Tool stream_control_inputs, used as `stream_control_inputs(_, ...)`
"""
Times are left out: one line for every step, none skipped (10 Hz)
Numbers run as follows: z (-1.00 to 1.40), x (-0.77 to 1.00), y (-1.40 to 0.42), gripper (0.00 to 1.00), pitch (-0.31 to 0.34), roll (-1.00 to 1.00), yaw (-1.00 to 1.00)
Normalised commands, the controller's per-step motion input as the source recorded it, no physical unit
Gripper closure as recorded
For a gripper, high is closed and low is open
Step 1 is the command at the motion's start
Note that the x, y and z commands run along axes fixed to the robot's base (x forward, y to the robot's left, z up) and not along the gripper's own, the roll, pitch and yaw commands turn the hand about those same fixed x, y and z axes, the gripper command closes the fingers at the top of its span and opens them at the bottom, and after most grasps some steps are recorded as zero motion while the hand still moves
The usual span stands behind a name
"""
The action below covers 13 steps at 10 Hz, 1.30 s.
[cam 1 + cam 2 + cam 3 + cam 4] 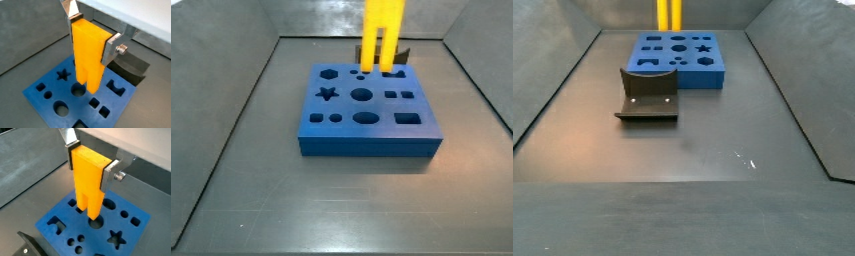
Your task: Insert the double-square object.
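Silver plates of my jaws (92, 31) are clamped on the upper slab of the double-square object (88, 55), one plate on each narrow side, and I hold it upright over the blue block (67, 97). Its two bars hang down with their ends clearly above the block's top face, by a pair of small holes near the block's far edge in a side view (372, 72); the tips have not entered anything yet, and they show free in both wrist views. Alignment is the main risk: if the bars sit a little off the two square openings, or are turned slightly about the vertical, pushing down would land them on the block's face or on the web between holes, and the piece could skid in my grip or tilt. Neighbouring round holes beside the block's middle (95, 221) could catch one bar and jam it crooked. My grip is high on the slab, far from the tips, so any side load there would lever the piece easily. Beyond the block, the fixture (648, 94) stands right next to it on the desk (714, 150) and should not interfere.
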Motion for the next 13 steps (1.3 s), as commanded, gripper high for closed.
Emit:
stream_control_inputs(-0.22, 1.00, 0.08, 1.00, 0.044, 0.00, -0.06)
stream_control_inputs(-0.26, 1.00, 0.06, 1.00, 0.066, 0.04, -0.05)
stream_control_inputs(-0.27, 1.00, 0.01, 1.00, 0.060, 0.05, -0.04)
stream_control_inputs(-0.25, 1.00, 0.00, 1.00, 0.000, 0.05, -0.06)
stream_control_inputs(-0.19, 1.00, 0.00, 1.00, 0.000, 0.05, -0.07)
stream_control_inputs(-0.15, 1.00, 0.00, 1.00, 0.000, 0.05, -0.08)
stream_control_inputs(-0.14, 1.00, -0.03, 1.00, 0.000, 0.07, -0.08)
stream_control_inputs(-0.11, 0.70, -0.15, 1.00, 0.049, 0.07, 0.00)
stream_control_inputs(-0.10, 0.63, -0.25, 1.00, 0.039, 0.01, 0.08)
stream_control_inputs(-0.17, 0.54, -0.22, 1.00, 0.014, 0.01, 0.10)
stream_control_inputs(-0.19, 0.33, -0.02, 1.00, 0.043, 0.08, 0.07)
stream_control_inputs(-0.17, 0.21, 0.00, 1.00, 0.066, 0.09, 0.03)
stream_control_inputs(-0.15, 0.14, 0.00, 1.00, 0.060, 0.09, 0.02)
